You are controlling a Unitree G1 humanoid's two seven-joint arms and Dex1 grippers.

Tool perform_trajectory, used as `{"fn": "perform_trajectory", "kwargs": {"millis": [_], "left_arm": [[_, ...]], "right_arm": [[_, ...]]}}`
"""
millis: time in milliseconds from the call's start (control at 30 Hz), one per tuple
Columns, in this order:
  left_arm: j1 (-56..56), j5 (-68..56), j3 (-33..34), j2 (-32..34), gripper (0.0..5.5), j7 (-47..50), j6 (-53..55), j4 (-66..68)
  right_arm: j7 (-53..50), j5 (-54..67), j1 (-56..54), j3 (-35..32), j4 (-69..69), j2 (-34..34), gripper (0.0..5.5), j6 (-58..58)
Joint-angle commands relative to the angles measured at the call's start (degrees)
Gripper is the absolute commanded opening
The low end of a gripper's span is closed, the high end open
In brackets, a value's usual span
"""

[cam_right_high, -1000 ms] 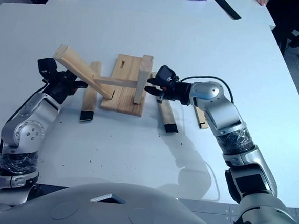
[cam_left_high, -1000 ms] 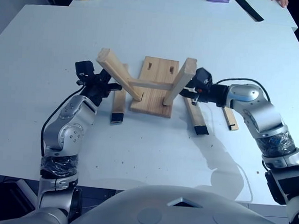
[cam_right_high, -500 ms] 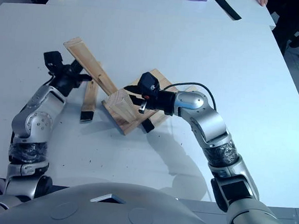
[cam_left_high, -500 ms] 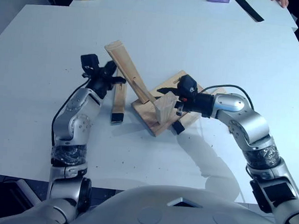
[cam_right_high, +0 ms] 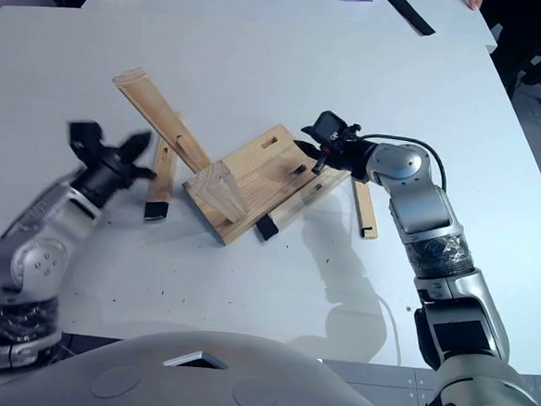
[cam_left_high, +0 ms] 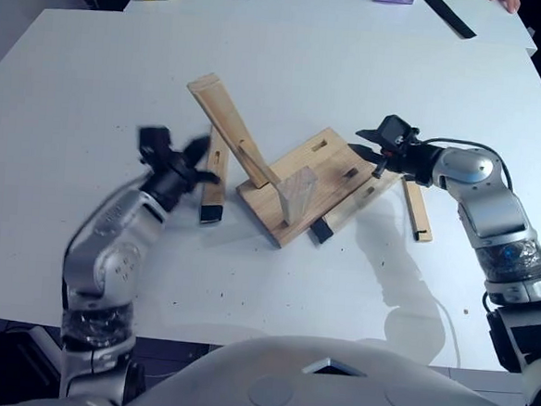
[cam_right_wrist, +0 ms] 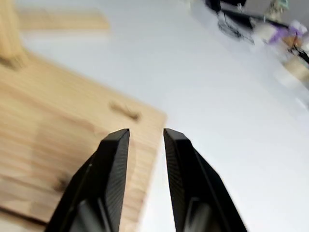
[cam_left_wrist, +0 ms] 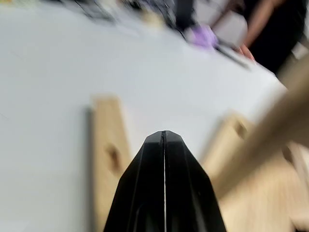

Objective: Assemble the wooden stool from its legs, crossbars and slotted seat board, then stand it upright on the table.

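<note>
The left end effector has its two black, wedge-shaped fingers pressed together, holding nothing. Directly beneath it a flat pale-wood leg lies on the white bench, showing a small dark notch in its face and a black cap at the end nearer the robot. In the head views this end effector is blurred.

Just beyond that leg, the slotted seat board lies flat, a rectangular slab of light, grained wood turned at an angle, with two short slots cut near one edge. A long squared leg rises from it at a steep tilt, leaning out over the flat leg. A second leg stands on the board with its blunt square end facing the camera.

The right end effector has its smooth black fingers apart with a clear gap, hovering over the board's far corner beside one slot and touching nothing. Below it another black-capped leg pokes out from under the board. A thin wooden crossbar lies on the bench just beside this end effector's wrist.
</note>
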Motion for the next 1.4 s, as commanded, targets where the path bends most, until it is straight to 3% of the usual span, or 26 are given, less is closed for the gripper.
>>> {"fn": "perform_trajectory", "kwargs": {"millis": [33, 333, 567, 700, 1000, 1400], "left_arm": [[0.7, -0.33, -0.44, 4.42, 0.0, -4.56, 2.47, -1.39], [5.41, -3.09, -3.01, 6.19, 0.0, -7.65, 6.82, -7.45], [4.6, -2.54, -4.3, 12.5, 0.0, -11.64, 10.72, -8.03], [3.0, -2.88, -6.01, 12.22, 0.0, -11.1, 12.54, -8.25], [-2.61, 1.05, -10.78, 7.56, 0.0, -6.67, 14.72, -1.14], [-9.15, 10.29, -15.29, 15.89, 0.0, -18.13, 8.09, 15.28]], "right_arm": [[0.04, -4.03, -1.09, 1.14, 5.24, -0.26, 1.3, -4.47], [-0.13, -8.33, -7.2, -0.7, 15.11, -1.04, 1.3, -9.71], [1.59, -11.59, -9.5, 2.44, 24.45, 1.94, 1.3, -14.01], [3.43, -12.78, -9.69, 3.46, 26.0, 2.36, 1.3, -16.01], [5.65, -12.24, -9.16, 3.33, 21.8, 5.27, 1.3, -14.08], [1.52, -11.68, 1.02, 0.97, 4.44, 6.62, 1.3, -3.84]]}}
